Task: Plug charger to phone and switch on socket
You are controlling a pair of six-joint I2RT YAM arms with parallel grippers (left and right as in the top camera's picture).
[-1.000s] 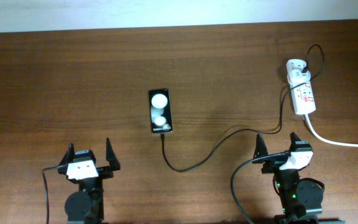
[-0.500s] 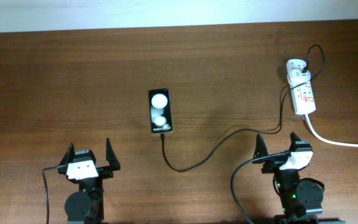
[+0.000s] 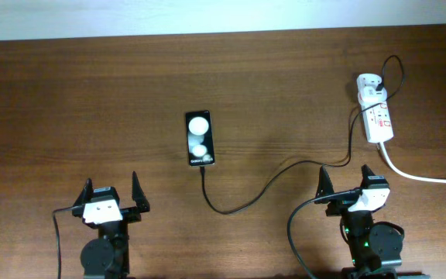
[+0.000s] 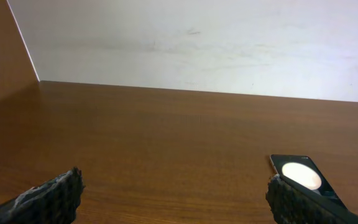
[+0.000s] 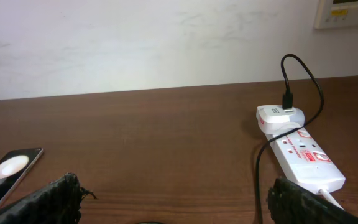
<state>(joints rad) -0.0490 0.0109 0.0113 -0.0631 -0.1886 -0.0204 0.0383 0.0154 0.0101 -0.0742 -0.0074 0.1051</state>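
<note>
The phone (image 3: pixel 200 138) lies flat in the table's middle, screen up with two white reflections; it also shows in the left wrist view (image 4: pixel 303 179) and the right wrist view (image 5: pixel 8 172). The charger cable (image 3: pixel 269 184) runs from the white adapter in the socket (image 3: pixel 375 112) across the table, and its connector tip (image 3: pixel 202 170) sits at the phone's near end. The socket also shows in the right wrist view (image 5: pixel 300 152). My left gripper (image 3: pixel 111 190) is open and empty at the front left. My right gripper (image 3: pixel 347 180) is open and empty at the front right, near the cable.
The socket's thick white cord (image 3: pixel 424 177) runs off the right edge. A white wall (image 3: pixel 207 15) borders the table's far side. Brown wooden table (image 3: pixel 76 101) all around.
</note>
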